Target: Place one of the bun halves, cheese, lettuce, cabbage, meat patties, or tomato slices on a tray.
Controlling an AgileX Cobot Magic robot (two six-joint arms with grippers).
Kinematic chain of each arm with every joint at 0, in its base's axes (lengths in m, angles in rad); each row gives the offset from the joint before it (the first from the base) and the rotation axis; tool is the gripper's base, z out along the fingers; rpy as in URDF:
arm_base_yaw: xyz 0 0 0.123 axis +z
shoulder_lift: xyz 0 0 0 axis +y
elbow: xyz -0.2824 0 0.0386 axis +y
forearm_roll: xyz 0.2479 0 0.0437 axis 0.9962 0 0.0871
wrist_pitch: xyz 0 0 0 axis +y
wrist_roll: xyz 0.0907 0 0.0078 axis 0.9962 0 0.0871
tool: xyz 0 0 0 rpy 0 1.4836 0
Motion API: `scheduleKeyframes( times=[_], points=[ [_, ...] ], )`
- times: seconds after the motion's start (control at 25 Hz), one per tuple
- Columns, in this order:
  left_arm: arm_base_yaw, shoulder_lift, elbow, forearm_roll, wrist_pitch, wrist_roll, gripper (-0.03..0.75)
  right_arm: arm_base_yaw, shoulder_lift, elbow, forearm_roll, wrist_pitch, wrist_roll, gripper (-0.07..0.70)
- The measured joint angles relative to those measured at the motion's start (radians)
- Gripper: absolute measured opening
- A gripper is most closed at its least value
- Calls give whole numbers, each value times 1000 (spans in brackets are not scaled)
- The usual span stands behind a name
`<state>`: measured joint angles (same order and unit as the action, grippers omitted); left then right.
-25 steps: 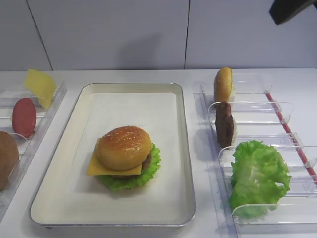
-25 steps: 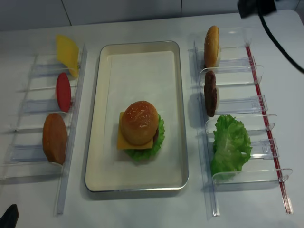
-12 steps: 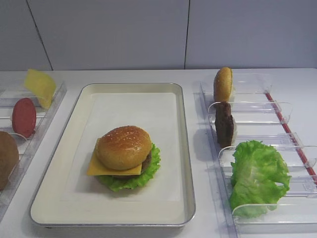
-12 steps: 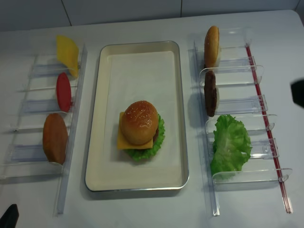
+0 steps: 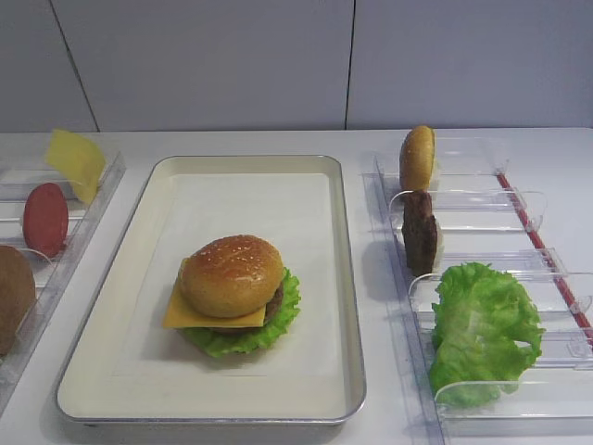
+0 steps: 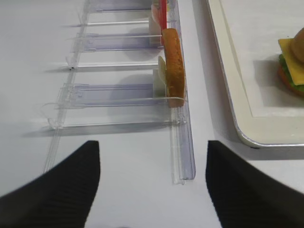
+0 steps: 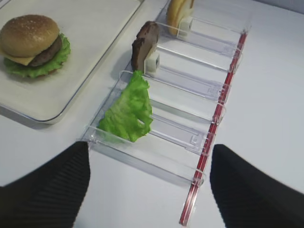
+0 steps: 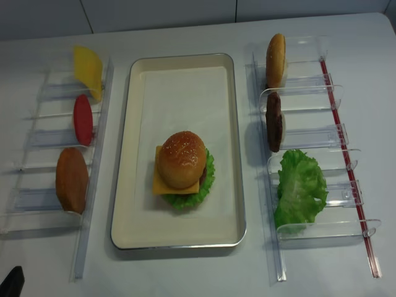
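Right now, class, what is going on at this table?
Nothing is being handled. A burger, glossy sesame bun top over yellow cheese slice, dark patty and ruffled green lettuce, sits on the cream-white rectangular tray. Both open grippers, left gripper and right gripper, hover empty beside the clear plastic racks.
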<state>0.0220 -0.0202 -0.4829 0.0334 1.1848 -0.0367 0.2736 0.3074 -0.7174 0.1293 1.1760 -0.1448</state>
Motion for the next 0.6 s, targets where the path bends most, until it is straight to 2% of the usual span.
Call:
scheduleKeyframes(
  times=[0.4, 0.6],
  points=[
    [0, 0, 0, 0, 0, 0, 472, 0, -224, 229, -22, -26, 13, 517],
    [0, 0, 0, 0, 0, 0, 472, 0, -319, 246, -37, -28, 18, 517]
  ],
)
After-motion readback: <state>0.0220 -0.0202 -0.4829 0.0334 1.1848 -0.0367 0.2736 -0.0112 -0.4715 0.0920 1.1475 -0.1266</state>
